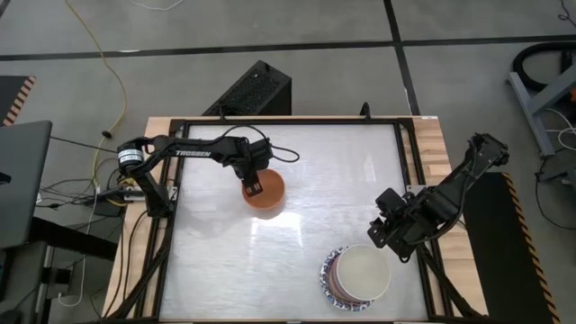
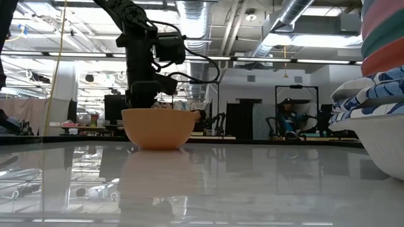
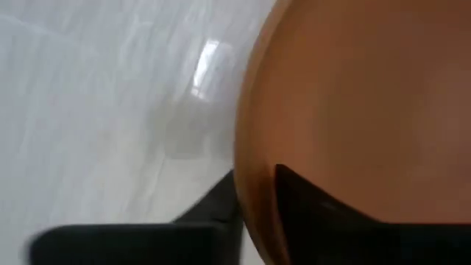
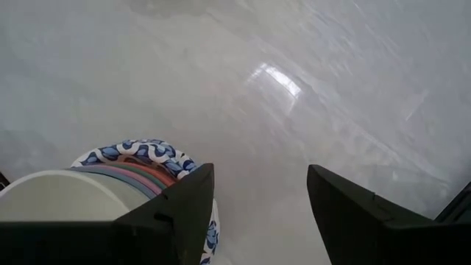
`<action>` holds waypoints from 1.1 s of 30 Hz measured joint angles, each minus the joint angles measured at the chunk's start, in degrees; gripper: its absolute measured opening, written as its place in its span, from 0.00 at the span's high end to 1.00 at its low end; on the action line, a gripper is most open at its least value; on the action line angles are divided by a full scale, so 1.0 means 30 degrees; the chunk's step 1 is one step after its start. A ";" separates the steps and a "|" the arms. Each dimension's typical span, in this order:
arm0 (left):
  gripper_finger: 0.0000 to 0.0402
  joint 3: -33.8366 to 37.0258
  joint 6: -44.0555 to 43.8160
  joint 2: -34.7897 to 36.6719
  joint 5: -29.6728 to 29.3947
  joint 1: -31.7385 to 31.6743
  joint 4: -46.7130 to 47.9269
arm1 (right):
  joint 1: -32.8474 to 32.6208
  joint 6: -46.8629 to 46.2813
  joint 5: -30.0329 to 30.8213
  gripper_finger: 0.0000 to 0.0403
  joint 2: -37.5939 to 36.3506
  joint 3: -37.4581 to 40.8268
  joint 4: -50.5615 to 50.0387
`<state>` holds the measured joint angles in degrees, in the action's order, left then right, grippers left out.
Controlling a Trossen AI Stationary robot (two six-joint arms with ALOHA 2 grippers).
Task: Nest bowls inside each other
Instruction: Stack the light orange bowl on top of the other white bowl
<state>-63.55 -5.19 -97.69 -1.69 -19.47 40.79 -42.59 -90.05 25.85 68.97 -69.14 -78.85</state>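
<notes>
Reaching in from the left side, the left gripper (image 1: 254, 186) is coming down onto the near-left rim of the orange bowl (image 1: 266, 193), which is sitting upright on the white surface (image 1: 306, 171) a little left of centre. In the left wrist view one dark finger (image 3: 324, 221) is lying inside the bowl (image 3: 353, 103) against its inner wall and the other is sitting outside the wall, so the fingers are straddling the rim, narrowed around it and pinching the wall between them. In the low view the bowl (image 2: 158, 128) is resting flat on the surface, with the left arm descending into it from above.

Standing well apart, towards the front right, the stack of nested bowls (image 1: 356, 274) is showing a cream-white bowl on top and a blue-and-white patterned rim at the bottom. In the right wrist view, pink and teal edges are peeking out between the cream-white bowl (image 4: 59, 195) and the patterned rim (image 4: 140, 151).

Waiting just beside the stack, on its right, the right gripper (image 1: 382, 232) is hovering over the surface. Its fingers (image 4: 184, 213) are spreading wide apart, grasping nothing, with bare surface showing between them.
</notes>
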 joint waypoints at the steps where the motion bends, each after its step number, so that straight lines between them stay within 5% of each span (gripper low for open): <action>1: 0.89 0.0000 0.0006 0.0000 0.0105 0.0001 -0.0002 | 0.0000 -0.0044 0.0000 0.41 0.0000 0.0000 0.0000; 4: 0.97 -0.0022 0.0036 0.0063 0.0823 -0.0001 -0.0008 | 0.0000 -0.0495 0.0000 0.41 0.0000 0.0000 -0.0008; 13: 1.00 -0.0820 -0.1963 0.0044 0.2749 0.0050 0.0834 | 0.1498 -0.2600 -0.0022 0.41 0.0007 0.0000 -0.0699; 19: 1.00 -0.2550 -0.3994 0.0044 0.2383 0.0583 0.1988 | 0.3839 -0.2551 -0.0073 0.41 0.0007 0.0000 -0.0392; 33: 1.00 -0.7259 -0.5897 0.0036 0.0270 0.2319 0.3218 | 1.0399 0.5418 -0.1829 0.41 0.0007 0.0000 0.6782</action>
<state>-85.33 -22.88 -97.58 -0.88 -12.51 50.44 -11.39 -73.79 20.36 68.99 -69.14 -58.50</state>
